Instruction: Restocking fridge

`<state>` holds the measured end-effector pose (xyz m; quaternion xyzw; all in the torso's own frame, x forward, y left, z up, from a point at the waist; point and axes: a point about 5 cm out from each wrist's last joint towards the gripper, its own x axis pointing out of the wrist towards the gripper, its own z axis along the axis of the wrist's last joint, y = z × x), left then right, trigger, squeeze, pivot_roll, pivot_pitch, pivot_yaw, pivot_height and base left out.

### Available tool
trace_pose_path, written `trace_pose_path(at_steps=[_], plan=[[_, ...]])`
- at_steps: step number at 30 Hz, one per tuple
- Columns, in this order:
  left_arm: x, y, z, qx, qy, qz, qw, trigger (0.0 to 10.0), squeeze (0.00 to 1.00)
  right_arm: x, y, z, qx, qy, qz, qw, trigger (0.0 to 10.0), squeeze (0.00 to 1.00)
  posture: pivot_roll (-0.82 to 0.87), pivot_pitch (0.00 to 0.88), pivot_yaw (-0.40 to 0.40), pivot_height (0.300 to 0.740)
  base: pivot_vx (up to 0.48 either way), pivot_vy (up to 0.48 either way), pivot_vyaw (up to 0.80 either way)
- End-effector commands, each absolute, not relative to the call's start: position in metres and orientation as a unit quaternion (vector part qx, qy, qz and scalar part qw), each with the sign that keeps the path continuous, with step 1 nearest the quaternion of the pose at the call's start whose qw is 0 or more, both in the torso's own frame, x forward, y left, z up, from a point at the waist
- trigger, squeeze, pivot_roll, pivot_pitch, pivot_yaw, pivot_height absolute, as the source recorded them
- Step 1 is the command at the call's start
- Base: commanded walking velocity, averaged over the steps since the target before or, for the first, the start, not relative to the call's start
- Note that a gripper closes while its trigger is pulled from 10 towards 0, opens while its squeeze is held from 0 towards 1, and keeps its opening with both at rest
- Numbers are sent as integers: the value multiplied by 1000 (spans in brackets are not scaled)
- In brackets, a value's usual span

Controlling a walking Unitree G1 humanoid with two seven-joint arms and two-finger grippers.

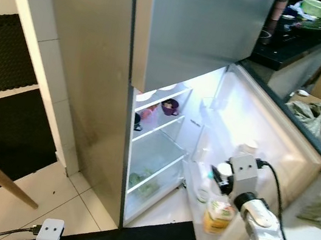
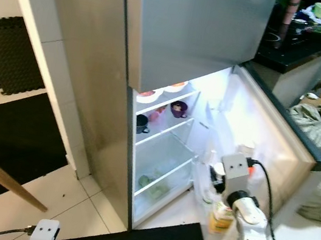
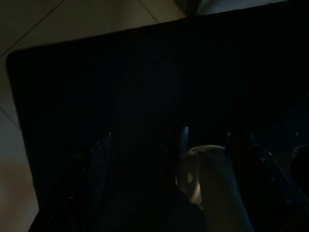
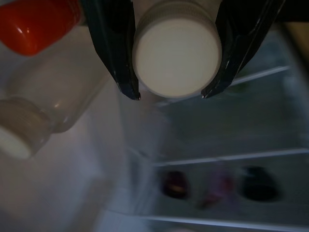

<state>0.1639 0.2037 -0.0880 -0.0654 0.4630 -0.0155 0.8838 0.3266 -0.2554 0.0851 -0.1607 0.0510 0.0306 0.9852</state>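
Reaching into the open fridge door [image 1: 281,137], the right gripper [image 4: 171,94] holds a white-capped bottle [image 4: 177,53] between its two black fingers [image 4: 113,48], one finger on each side of the cap, pinching it. From the head views another bottle shows, an amber-bodied one [image 1: 218,214] with a yellowish label, standing in the door shelf [image 1: 209,233] low on the inside of the door, directly under the silver right arm [image 1: 263,223]. Just beside it in the shelf stand a clear bottle [image 1: 203,186] and another whose neck is partly covered by the wrist's camera block [image 1: 243,169]. The right wrist view adds what the head views cannot: an orange cap [image 4: 36,24] and a ridged pale cap [image 4: 19,133] on a clear bottle lying close to the held one, all blurred. Past the fingers the fridge shelves [image 4: 227,157] appear smeared, with dark cups [image 4: 258,183] hard to make out. The head views give these more plainly: a purple cup [image 1: 169,106] and a dark mug [image 1: 137,122] on the shelves, greens in the crisper drawer [image 1: 150,183]. The left gripper [image 3: 169,159] hangs over a dark mat [image 3: 145,87]; that view is very dark and I cannot tell how its fingers stand.
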Motion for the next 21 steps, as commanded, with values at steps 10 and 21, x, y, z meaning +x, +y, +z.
trace_pose_path(at_steps=[10, 21], plan=[[162, 199, -89, -70, 467, -16, 882, 10000, 0, 322, -292, 96, -176, 56, -60, 981, 10000, 0, -158, 5, -28, 740, 0, 0, 0], [162, 195, -90, -71, 468, -25, 880, 10000, 0, 281, -273, 21, -149, 195, -36, 969, 10000, 0, -156, 1, -32, 740, 0, 0, 0]])
